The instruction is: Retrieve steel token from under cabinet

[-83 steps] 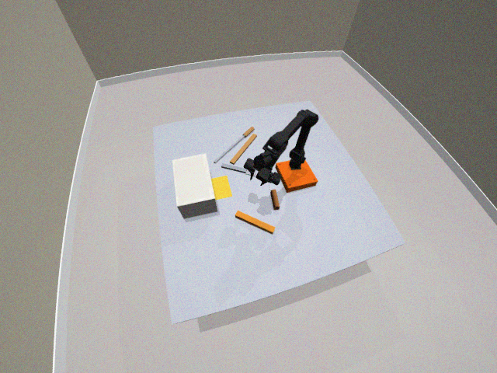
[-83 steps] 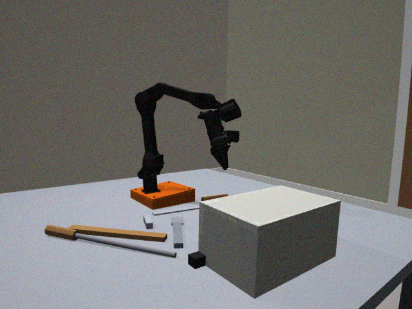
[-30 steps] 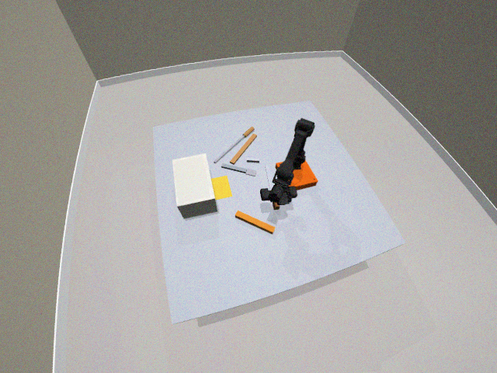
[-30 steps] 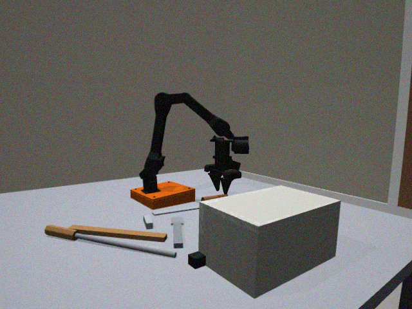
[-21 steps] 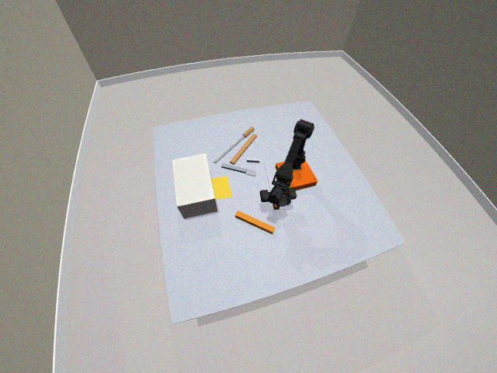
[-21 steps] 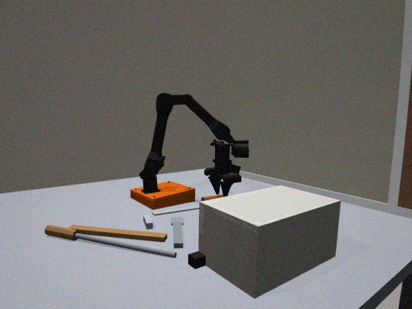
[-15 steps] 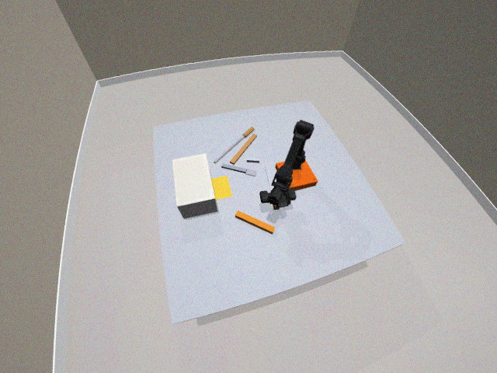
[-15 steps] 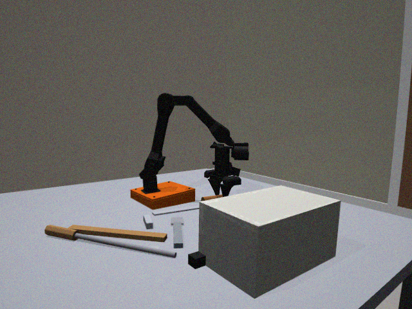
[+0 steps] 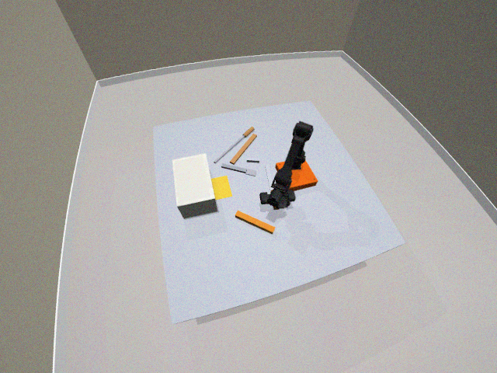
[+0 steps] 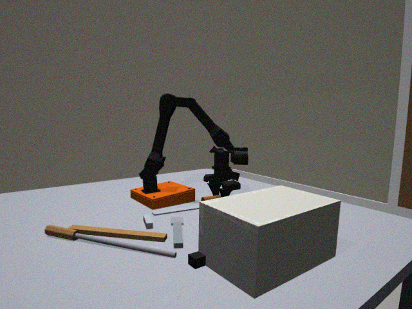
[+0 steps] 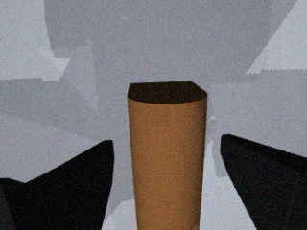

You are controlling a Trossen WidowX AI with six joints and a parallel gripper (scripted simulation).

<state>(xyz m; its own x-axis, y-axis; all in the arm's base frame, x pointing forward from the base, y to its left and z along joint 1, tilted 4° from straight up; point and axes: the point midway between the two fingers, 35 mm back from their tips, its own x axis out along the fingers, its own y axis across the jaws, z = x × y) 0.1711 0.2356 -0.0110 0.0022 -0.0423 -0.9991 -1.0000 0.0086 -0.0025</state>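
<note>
The white-topped cabinet [image 9: 192, 178] [image 10: 266, 206] stands at the left in the top view. The yellow marked area [image 9: 222, 187] lies beside it, on the side facing the arm. The steel token is not visible, and the vent slots face away from these views. My gripper [image 10: 220, 194] [image 11: 168, 146] is open and points down over a wooden handle [image 10: 208, 198] [image 11: 168, 192]. The fingers stand on either side of it with gaps. A thin light rod [image 9: 267, 176] [image 10: 176, 210] runs from near that handle; the arm hides their join in the top view.
A rod with a wooden handle [image 9: 229, 149] [image 10: 123, 243] lies beside a wooden bar [image 9: 243, 148] [image 10: 120, 232]. A grey T-shaped piece [image 9: 234, 168] [image 10: 178, 234] and a small block [image 9: 252, 161] [image 10: 148, 222] lie nearby. An orange bar [image 9: 255, 221] and a black cube [image 10: 196, 260] also show.
</note>
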